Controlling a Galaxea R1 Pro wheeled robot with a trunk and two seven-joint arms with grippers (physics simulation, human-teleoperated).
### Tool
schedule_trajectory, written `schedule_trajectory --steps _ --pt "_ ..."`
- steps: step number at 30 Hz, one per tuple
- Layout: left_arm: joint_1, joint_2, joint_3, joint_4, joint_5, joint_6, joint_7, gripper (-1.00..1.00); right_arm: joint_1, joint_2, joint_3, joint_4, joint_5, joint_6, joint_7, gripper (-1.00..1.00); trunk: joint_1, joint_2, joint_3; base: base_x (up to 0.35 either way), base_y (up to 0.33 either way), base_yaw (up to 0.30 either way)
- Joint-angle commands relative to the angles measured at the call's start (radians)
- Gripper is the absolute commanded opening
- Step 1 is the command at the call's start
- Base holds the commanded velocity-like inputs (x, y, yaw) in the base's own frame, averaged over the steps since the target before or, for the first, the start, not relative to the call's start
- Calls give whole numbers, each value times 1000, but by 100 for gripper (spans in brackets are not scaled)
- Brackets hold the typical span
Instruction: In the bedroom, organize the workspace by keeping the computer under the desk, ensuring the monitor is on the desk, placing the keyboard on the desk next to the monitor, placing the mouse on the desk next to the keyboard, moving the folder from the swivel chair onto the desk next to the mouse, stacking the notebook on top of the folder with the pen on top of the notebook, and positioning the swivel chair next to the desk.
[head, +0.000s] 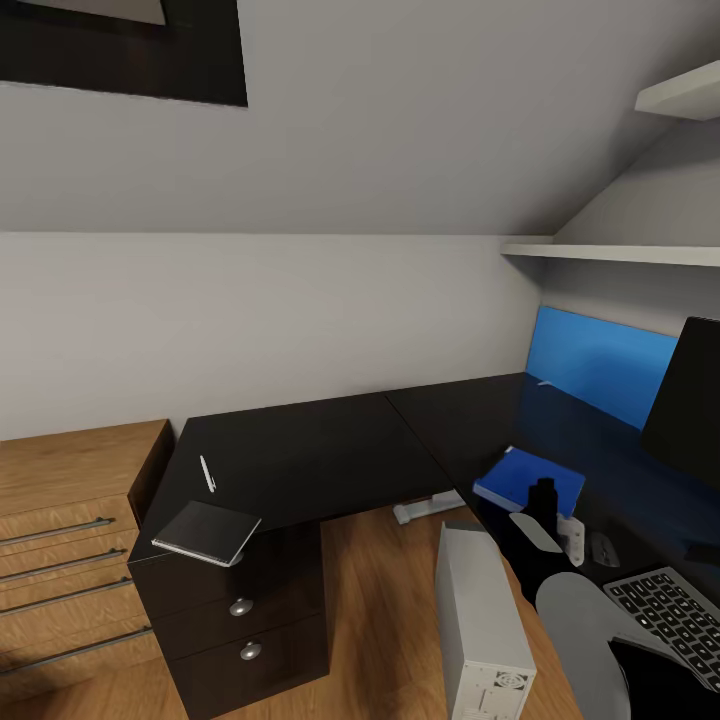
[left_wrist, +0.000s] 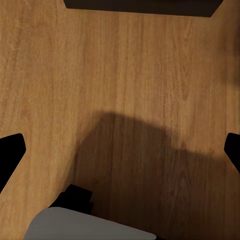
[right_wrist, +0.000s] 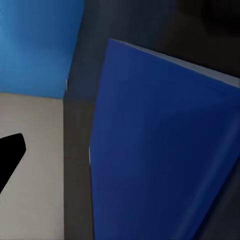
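The glossy black desk (head: 330, 450) bends in an L. On its left wing lie the silvery pen (head: 207, 472) and the dark notebook (head: 207, 532), which juts over the corner. The blue folder (head: 520, 477) lies flat on the right wing. My right gripper (head: 545, 497) hovers over its near edge, open. In the right wrist view the folder (right_wrist: 160, 145) is close up, with one black fingertip (right_wrist: 10, 152) beside it. The mouse (head: 603, 547), keyboard (head: 665, 610) and monitor (head: 692, 400) sit further right. The grey computer (head: 482, 620) stands on the floor by the desk. My left gripper (left_wrist: 120, 150) hangs open over bare floor.
A light wooden drawer unit (head: 70, 540) stands left of the desk. A long bright blue panel (head: 600, 365) leans on the wall behind the right wing. White shelves (head: 620, 252) hang above. The wood floor (left_wrist: 125, 75) lies under my left gripper.
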Motion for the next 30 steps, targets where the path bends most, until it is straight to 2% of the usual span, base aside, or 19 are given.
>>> schedule_trajectory --steps 1,8,21,30 --pt "-1 0 -9 0 7 -4 6 100 0 0 0 -1 -5 -2 0 100 0 -1 -1 0 0 0" --pt "-1 1 -8 0 7 -5 5 100 -1 1 0 -1 -6 -2 0 100 0 -1 -1 -12 0 0" --pt "-1 0 -9 0 6 -5 5 100 -1 5 2 1 -7 -2 1 100 0 -1 -1 -209 0 0" --pt "-1 0 -9 0 6 -6 5 100 -1 6 24 1 -7 -2 0 100 0 -1 -1 -129 0 0"
